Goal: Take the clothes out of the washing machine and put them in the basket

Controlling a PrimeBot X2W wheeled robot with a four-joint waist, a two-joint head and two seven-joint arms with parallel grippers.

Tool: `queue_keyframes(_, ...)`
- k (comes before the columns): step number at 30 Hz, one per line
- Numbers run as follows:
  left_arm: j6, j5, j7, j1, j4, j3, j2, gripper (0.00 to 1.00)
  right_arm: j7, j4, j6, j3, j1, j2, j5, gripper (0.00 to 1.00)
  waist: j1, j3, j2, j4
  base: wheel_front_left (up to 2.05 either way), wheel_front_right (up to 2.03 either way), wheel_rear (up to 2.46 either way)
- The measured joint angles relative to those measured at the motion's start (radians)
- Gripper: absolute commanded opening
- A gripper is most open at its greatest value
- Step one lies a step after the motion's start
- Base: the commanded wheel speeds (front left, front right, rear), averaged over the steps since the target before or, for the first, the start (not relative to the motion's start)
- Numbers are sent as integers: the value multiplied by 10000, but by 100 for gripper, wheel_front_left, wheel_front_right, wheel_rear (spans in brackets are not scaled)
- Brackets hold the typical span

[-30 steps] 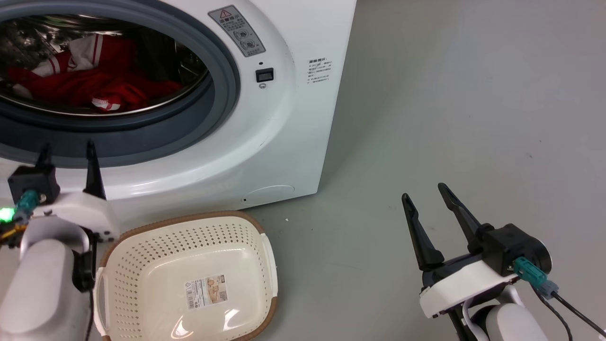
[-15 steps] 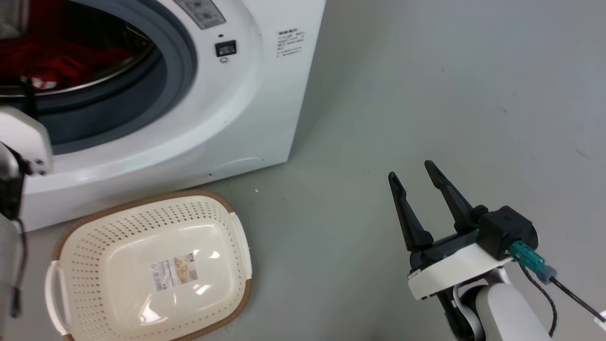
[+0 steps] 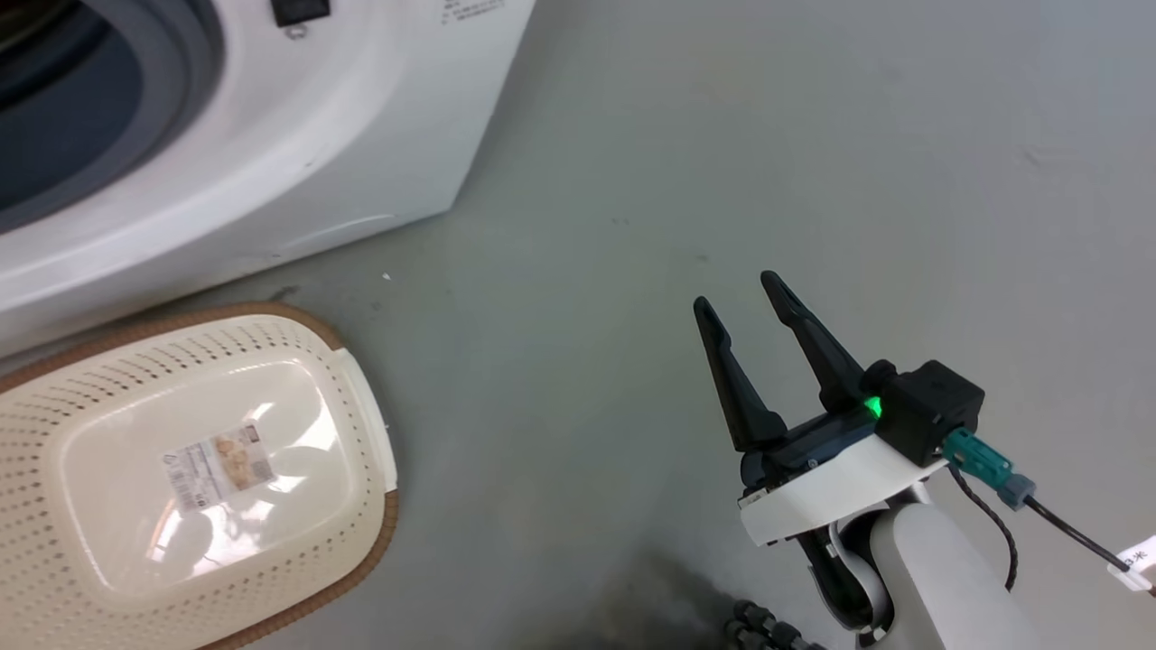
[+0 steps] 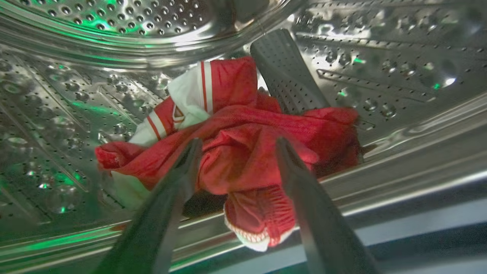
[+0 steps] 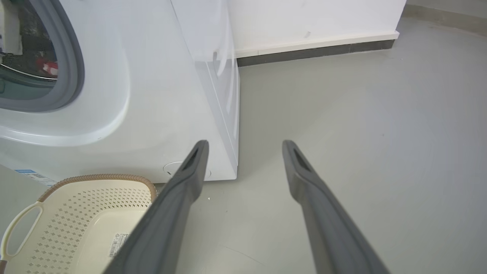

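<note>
Left claw [image 4: 239,144] open inside the washing machine [image 3: 271,135] drum [image 4: 76,95], fingers apart before the red clothes [image 4: 262,125] heaped there, head view: right claw [image 3: 737,292] open at 4 o'clock over the floor [image 3: 632,181], basket [image 3: 54,397] at 8 o'clock

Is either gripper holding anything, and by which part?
Nothing is held. The left gripper is open before the red garment; the right gripper is open above the floor.

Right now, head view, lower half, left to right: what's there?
basket → bare grey floor → right pincer, open → black cable → white tag at the right edge.
</note>
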Motion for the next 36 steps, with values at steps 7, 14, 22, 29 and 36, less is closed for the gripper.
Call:
queue_keyframes(7,-184,46,2132,-1284,-221,-614,683,100,-88,127,0,357,-321,2,385,100,0,871,1,-495,0,0,0)
queue_keyframes(14,-224,-217,4368,-1648,-491,-945,1337,100,-104,-2,0,562,-502,4,608,100,0,1389,0,-886,0,0,0)
queue_keyframes(22,50,-644,6090,-1615,-1120,-754,1735,0,-105,-13,0,581,-502,6,686,100,-1,1595,0,-1013,0,0,0)
queue_keyframes(29,633,-479,4704,-1058,-1703,-662,1908,0,-105,21,0,539,-621,6,675,100,-1,1535,0,-959,0,0,0)
queue_keyframes(36,1432,-148,1946,-878,-1639,-579,1653,0,-107,148,0,426,-659,10,487,100,-1,1156,0,-852,0,0,0)
